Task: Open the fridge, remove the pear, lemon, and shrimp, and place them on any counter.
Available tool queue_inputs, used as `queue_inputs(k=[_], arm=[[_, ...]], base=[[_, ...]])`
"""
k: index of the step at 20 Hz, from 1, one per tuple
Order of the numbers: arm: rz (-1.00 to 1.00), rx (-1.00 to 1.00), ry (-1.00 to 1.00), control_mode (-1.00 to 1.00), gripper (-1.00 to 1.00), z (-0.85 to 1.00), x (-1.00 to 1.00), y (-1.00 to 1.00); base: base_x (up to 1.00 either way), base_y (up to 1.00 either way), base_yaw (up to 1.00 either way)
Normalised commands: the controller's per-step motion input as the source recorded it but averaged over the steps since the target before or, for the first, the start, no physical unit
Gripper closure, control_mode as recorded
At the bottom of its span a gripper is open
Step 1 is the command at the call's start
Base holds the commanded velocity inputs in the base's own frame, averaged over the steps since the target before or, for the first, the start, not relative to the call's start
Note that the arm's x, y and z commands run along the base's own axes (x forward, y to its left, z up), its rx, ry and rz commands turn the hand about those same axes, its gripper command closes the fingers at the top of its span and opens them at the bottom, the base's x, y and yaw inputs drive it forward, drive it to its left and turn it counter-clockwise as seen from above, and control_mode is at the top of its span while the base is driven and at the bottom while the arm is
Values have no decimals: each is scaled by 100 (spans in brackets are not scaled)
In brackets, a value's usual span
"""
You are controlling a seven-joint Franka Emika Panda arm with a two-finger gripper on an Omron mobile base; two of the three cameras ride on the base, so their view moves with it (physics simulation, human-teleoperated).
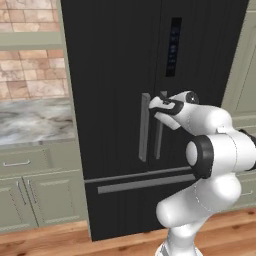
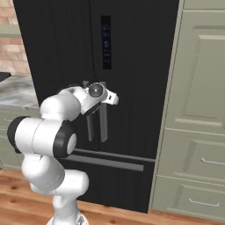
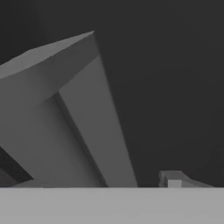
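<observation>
The fridge [image 1: 120, 75] stands tall and black, both French doors shut, its bottom drawer [image 1: 145, 197] closed beneath them. Two vertical grey bar handles [image 1: 144, 127] sit side by side at the door seam. Right at their upper ends is the gripper [image 1: 151, 106], pressed in close against the handles; the hand view has one grey handle bar [image 3: 83, 122] looming large and slanted against the dark door. How wide the jaws stand, I cannot tell. Left of the fridge runs the veined marble counter [image 1: 35, 122] over pale green cabinets [image 1: 35, 195], brick wall [image 1: 30, 75] above. Tall pale cabinets [image 2: 197, 110] stand to the right.
</observation>
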Motion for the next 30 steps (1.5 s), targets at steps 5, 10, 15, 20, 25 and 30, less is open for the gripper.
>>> queue_inputs(k=[5,10,15,20,25,30], arm=[[0,0,0,-100,100,0,0,0],[-9,0,7,-100,100,-14,-71,-15],[-6,0,7,-100,100,-31,-100,-55],[-2,0,9,-100,100,-33,-100,-93],[-3,0,13,-100,100,-28,-100,-100],[-5,0,10,-100,100,-32,-100,-100]], base=[[0,0,0],[0,0,0],[0,0,0],[0,0,0],[0,0,0],[0,0,0]])
